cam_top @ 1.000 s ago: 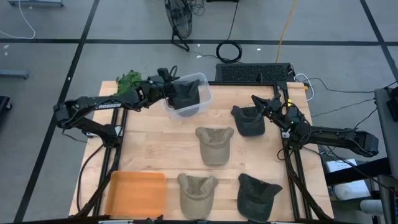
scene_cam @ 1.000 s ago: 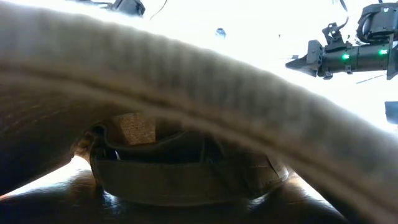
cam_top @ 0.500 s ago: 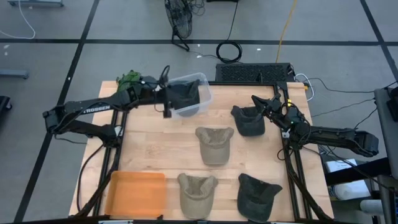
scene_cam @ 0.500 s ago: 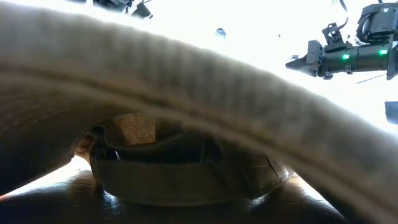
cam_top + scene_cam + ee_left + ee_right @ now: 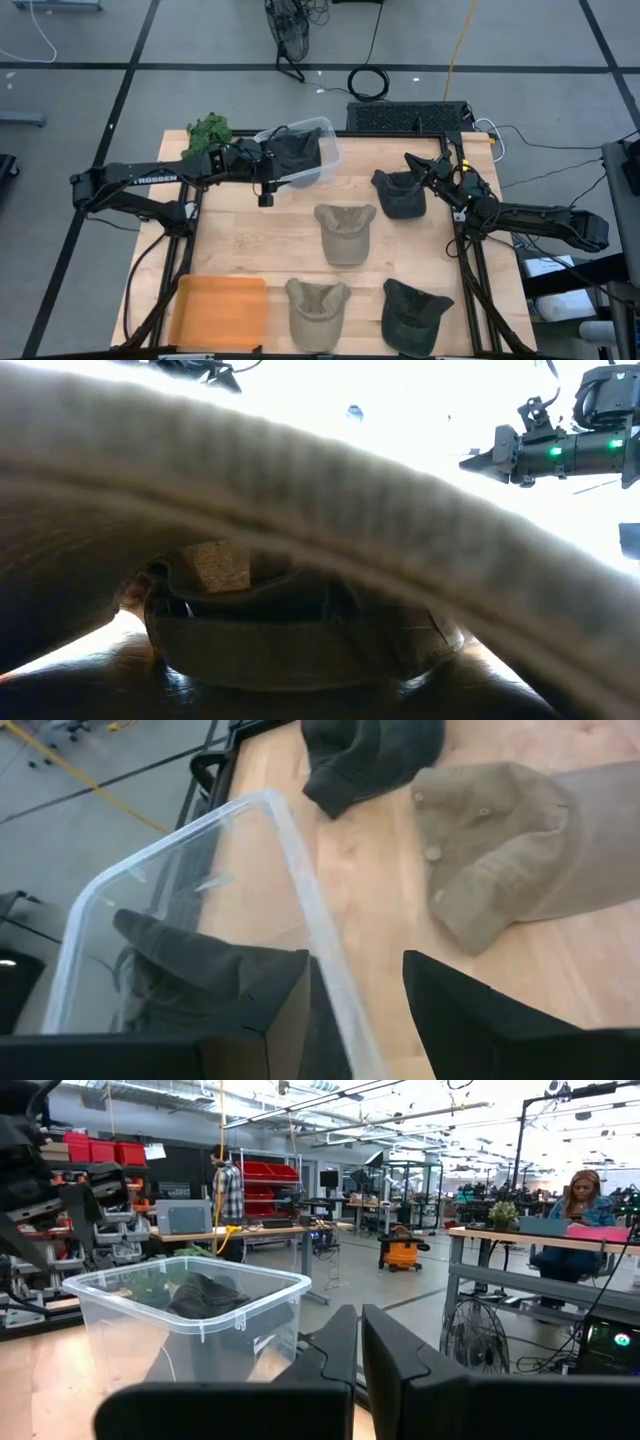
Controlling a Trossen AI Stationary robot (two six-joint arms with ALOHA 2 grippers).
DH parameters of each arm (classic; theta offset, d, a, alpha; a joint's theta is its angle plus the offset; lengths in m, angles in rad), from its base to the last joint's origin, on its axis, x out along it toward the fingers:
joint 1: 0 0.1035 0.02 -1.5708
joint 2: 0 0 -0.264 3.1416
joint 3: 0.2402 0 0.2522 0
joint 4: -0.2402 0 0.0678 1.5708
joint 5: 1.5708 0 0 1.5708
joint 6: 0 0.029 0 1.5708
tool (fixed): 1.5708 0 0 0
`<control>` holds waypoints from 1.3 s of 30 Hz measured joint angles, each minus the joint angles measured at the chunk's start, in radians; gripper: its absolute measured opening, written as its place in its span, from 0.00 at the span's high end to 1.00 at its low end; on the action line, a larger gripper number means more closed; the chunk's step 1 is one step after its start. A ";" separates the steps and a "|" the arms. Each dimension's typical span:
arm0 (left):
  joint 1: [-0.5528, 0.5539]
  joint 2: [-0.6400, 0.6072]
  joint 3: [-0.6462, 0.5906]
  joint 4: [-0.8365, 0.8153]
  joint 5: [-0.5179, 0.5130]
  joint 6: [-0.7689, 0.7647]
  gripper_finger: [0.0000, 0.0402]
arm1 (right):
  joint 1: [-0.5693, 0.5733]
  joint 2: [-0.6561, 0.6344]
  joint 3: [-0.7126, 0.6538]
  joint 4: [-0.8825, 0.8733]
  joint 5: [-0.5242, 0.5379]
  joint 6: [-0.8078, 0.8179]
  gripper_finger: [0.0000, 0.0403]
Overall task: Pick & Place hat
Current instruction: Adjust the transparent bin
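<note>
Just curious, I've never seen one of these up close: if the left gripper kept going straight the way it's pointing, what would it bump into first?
Most likely the clear plastic bin: its rim runs right between the left gripper and its open jaws. A dark hat lies inside.

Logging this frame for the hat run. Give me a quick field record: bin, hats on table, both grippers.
bin: clear plastic bin at table's far edge, one dark hat inside
hats on table: two tan hats, two dark caps
tray: orange tray at near left corner
left gripper: left gripper open, empty, beside the bin's rim
right gripper: right gripper shut, empty, by the far dark cap
</note>
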 joint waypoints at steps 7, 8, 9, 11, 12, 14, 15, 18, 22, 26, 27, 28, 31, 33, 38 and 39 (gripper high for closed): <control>-0.027 0.012 0.000 0.013 0.011 -0.086 0.56 | -0.013 0.000 0.000 0.026 0.002 -0.037 1.00; -0.028 0.016 0.000 0.012 0.011 -0.109 0.56 | -0.020 0.000 0.000 0.036 0.002 -0.038 1.00; -0.028 0.018 0.000 0.009 0.011 -0.135 0.56 | -0.026 0.000 0.000 0.044 0.002 -0.037 1.00; -0.026 0.023 0.000 0.006 0.011 -0.177 0.56 | -0.038 0.000 0.000 0.054 0.001 -0.037 1.00; -0.025 0.034 0.001 0.012 0.009 -0.192 0.56 | -0.043 0.000 0.000 0.055 0.000 -0.037 1.00; -0.022 0.055 0.000 0.002 -0.006 -0.225 0.56 | -0.052 0.000 0.000 0.054 0.000 -0.036 1.00; -0.019 0.063 -0.002 -0.004 -0.018 -0.244 0.56 | -0.056 0.000 0.000 0.054 0.000 -0.032 1.00; -0.013 0.097 0.003 0.014 -0.028 -0.287 0.56 | -0.062 0.000 0.000 0.054 -0.001 -0.019 1.00; -0.007 0.124 0.004 0.015 -0.056 -0.286 0.56 | -0.062 0.001 0.000 0.054 -0.001 0.019 1.00; -0.006 0.124 0.003 0.019 -0.137 -0.260 0.57 | -0.062 0.008 0.000 0.051 -0.002 0.066 1.00; -0.006 0.124 0.003 0.020 -0.155 -0.257 0.57 | -0.061 0.011 0.000 0.051 -0.002 0.080 1.00; -0.006 0.124 0.002 0.019 -0.171 -0.257 0.57 | -0.061 0.014 0.000 0.050 -0.003 0.092 1.00; -0.005 0.119 0.002 0.005 -0.205 -0.247 0.57 | -0.060 0.019 0.000 0.022 -0.005 0.138 1.00; -0.005 0.119 0.002 -0.009 -0.216 -0.216 0.57 | -0.058 0.022 0.000 -0.004 -0.005 0.166 1.00; -0.006 0.119 0.001 -0.023 -0.343 -0.125 0.57 | -0.037 0.024 0.000 -0.054 -0.006 0.213 1.00; -0.005 0.119 0.000 -0.023 -0.382 -0.096 0.57 | -0.031 0.024 0.000 -0.057 -0.006 0.219 1.00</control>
